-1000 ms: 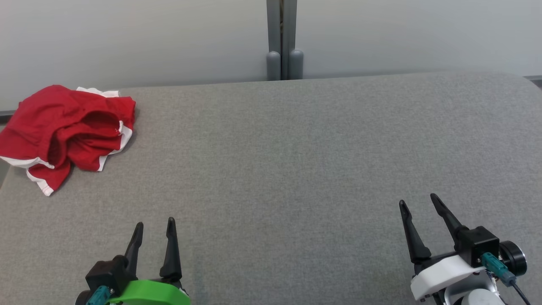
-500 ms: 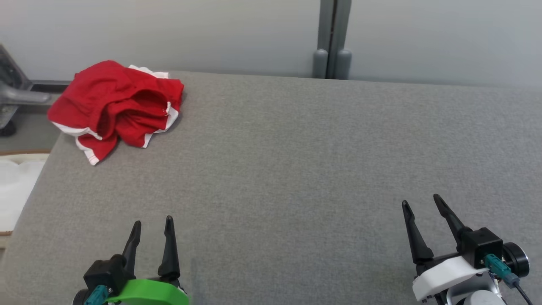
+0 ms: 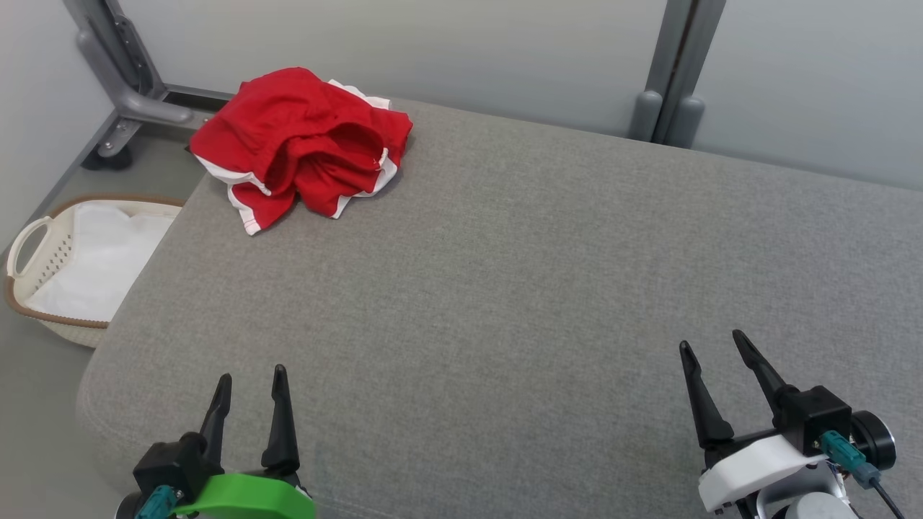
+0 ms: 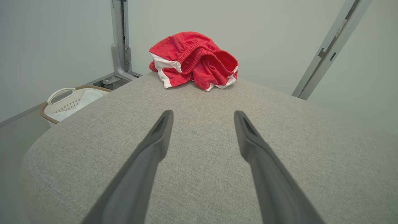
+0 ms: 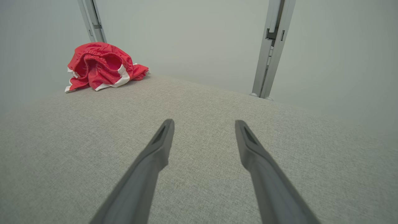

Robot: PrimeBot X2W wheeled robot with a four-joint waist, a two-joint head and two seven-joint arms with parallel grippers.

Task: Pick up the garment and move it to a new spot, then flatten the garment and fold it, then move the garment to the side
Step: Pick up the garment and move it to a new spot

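Note:
The garment is a crumpled pair of red shorts with white trim, lying at the far left corner of the grey padded table. In the left wrist view the garment sits straight ahead beyond the fingers; in the right wrist view the garment lies far off to the upper left. My left gripper hovers open over the near left edge, well short of the shorts. My right gripper is open at the near right, with nothing between its fingers.
A white laundry basket with a brown rim stands on the floor left of the table, also seen as the basket in the left wrist view. Grey metal posts rise behind the table against a pale wall.
The head camera has turned left, so the whole picture shifted right and the basket and floor came into view. The garment lies as before and both grippers stay open.

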